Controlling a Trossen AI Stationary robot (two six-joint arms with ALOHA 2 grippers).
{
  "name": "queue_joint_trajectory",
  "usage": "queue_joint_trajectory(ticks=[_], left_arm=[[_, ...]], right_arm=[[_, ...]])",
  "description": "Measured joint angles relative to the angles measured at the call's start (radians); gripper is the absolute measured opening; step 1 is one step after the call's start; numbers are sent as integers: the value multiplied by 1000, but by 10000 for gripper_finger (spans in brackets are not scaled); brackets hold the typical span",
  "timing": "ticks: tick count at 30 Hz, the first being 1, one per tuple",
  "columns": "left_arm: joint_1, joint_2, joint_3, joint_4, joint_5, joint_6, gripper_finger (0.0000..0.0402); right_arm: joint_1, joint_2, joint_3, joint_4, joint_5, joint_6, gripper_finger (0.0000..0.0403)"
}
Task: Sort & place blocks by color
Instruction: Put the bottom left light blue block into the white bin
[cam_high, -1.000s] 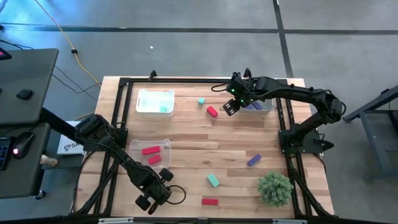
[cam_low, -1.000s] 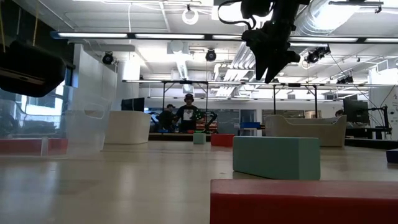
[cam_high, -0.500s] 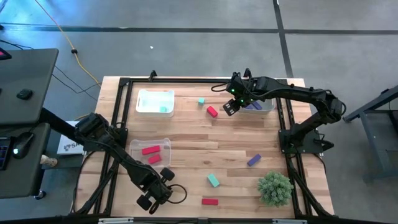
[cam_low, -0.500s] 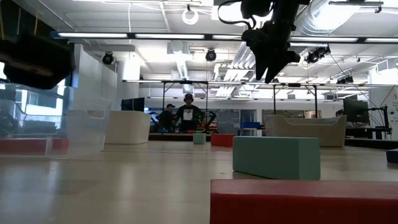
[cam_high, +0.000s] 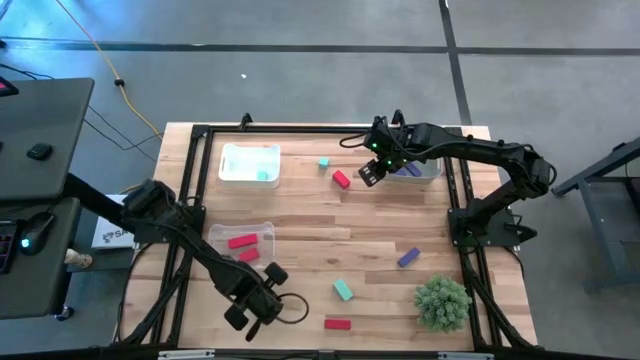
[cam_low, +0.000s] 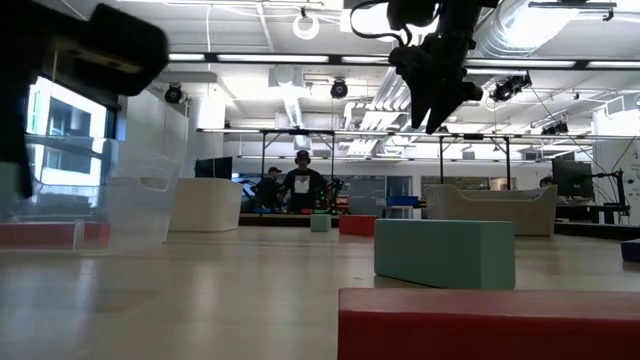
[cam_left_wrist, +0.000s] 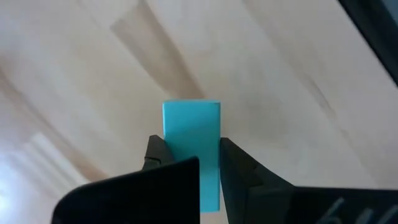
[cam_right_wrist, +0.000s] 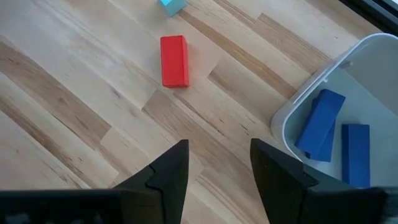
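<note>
- Gripping a teal block (cam_left_wrist: 192, 146), our left gripper (cam_high: 250, 307) has its two fingers (cam_left_wrist: 160, 154) pressed against the block's long sides, and the block sticks out ahead of the tips over bare wood.
- Our right gripper (cam_high: 371, 172) holds nothing, its fingers (cam_right_wrist: 171, 168) standing partly apart above the table (cam_high: 300, 215).
- Only the left wrist view reveals the held block; from above, the gripper hides it.
- Ahead of our right gripper lie a red block (cam_right_wrist: 173, 60) and a tray (cam_right_wrist: 311, 93) holding three blue blocks (cam_right_wrist: 333, 134).
- Our left arm reaches along the near edge, with another red block (cam_high: 337, 324) and a teal block (cam_high: 343, 290) just beyond its gripper; our right arm stretches across the far side.
</note>
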Motion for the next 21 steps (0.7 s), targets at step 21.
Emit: queue_joint_trajectory(ticks=[21], left_arm=[[302, -2, 144, -39, -23, 314, 0]], right_arm=[[0, 0, 0, -13, 46, 0, 161]])
